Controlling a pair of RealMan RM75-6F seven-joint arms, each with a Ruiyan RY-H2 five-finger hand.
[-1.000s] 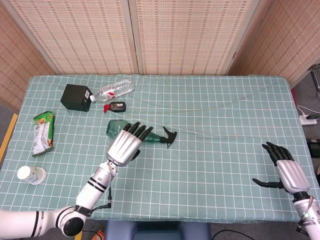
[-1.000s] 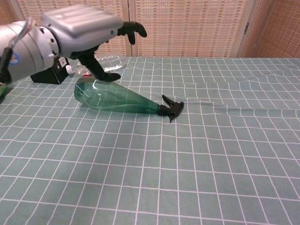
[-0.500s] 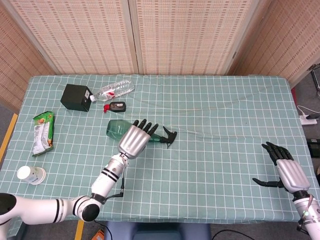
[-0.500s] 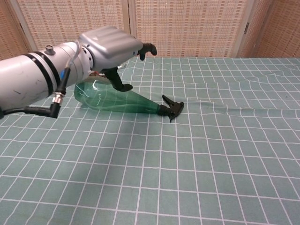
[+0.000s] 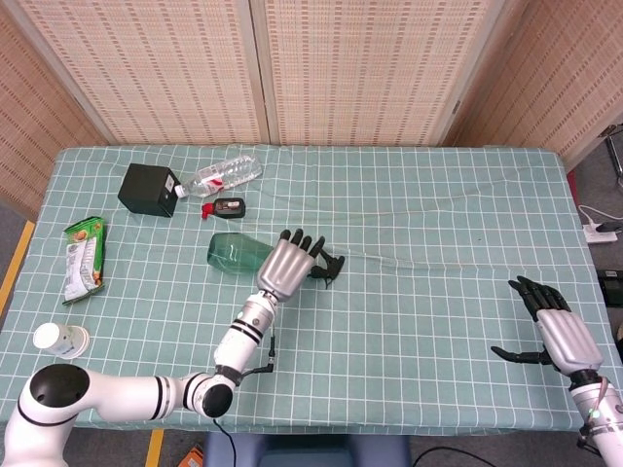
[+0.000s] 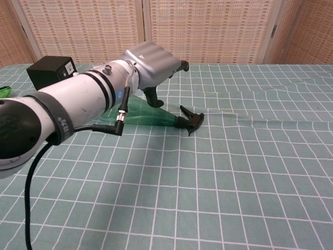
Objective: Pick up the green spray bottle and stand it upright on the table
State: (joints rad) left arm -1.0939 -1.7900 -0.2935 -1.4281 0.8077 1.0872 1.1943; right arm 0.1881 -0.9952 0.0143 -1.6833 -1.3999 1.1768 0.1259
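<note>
The green spray bottle (image 5: 234,251) lies on its side on the checked tablecloth, its black nozzle (image 5: 332,266) pointing right. In the chest view the bottle (image 6: 148,117) shows partly behind my left arm, with its nozzle (image 6: 190,121) free. My left hand (image 5: 289,263) hovers over the bottle's neck, fingers spread and holding nothing; the same hand (image 6: 153,65) sits above the bottle in the chest view. My right hand (image 5: 552,329) rests open near the table's front right edge, far from the bottle.
A black box (image 5: 149,189), a clear plastic bottle (image 5: 224,173) and a small black-and-red device (image 5: 226,207) lie at the back left. A green snack packet (image 5: 83,257) and a white jar (image 5: 60,340) sit along the left edge.
My left hand has moved right along the bottle, from over its body to over its neck near the nozzle. The bottle and right hand have not moved.
</note>
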